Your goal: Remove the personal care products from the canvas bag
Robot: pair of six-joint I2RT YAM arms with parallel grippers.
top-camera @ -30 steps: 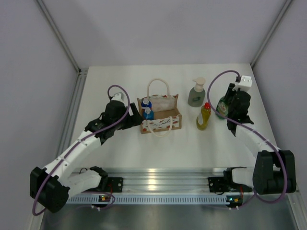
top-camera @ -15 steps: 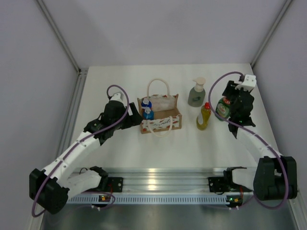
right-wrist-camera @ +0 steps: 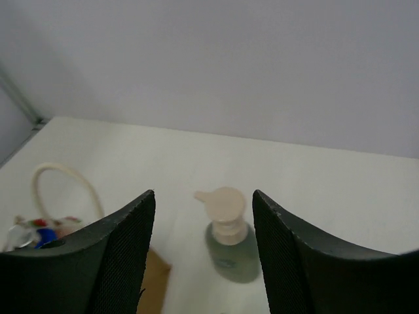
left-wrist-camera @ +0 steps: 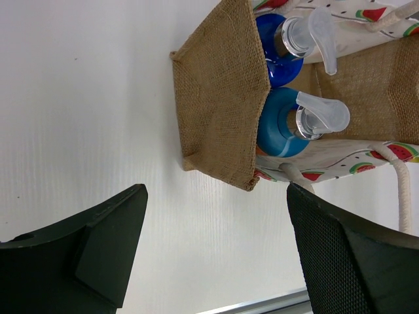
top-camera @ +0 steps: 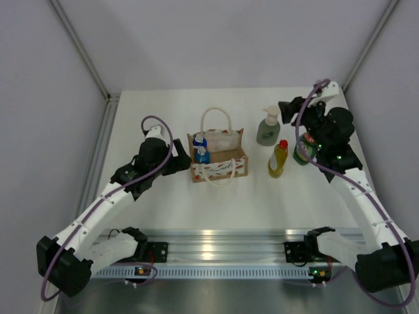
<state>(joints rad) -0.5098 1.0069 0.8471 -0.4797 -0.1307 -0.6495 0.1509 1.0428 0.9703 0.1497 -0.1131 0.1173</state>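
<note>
Lifting away, the right gripper [right-wrist-camera: 203, 199] hangs released above the green bottle [top-camera: 303, 152], which stands beside the yellow bottle [top-camera: 277, 160]. Two blue bottles [left-wrist-camera: 278, 127] sit in the bag [left-wrist-camera: 219, 98]; the left gripper [left-wrist-camera: 216, 196], spread wide, hovers alongside.

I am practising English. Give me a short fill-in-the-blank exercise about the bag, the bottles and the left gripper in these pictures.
1. Inside the bag stand ___ blue bottles.
2. The yellow bottle has a ___ cap.
3. The pump bottle stands to the robot's ___ of the bag.
4. The left gripper beside the bag is ___.
Missing words: two, red, right, open.
</note>
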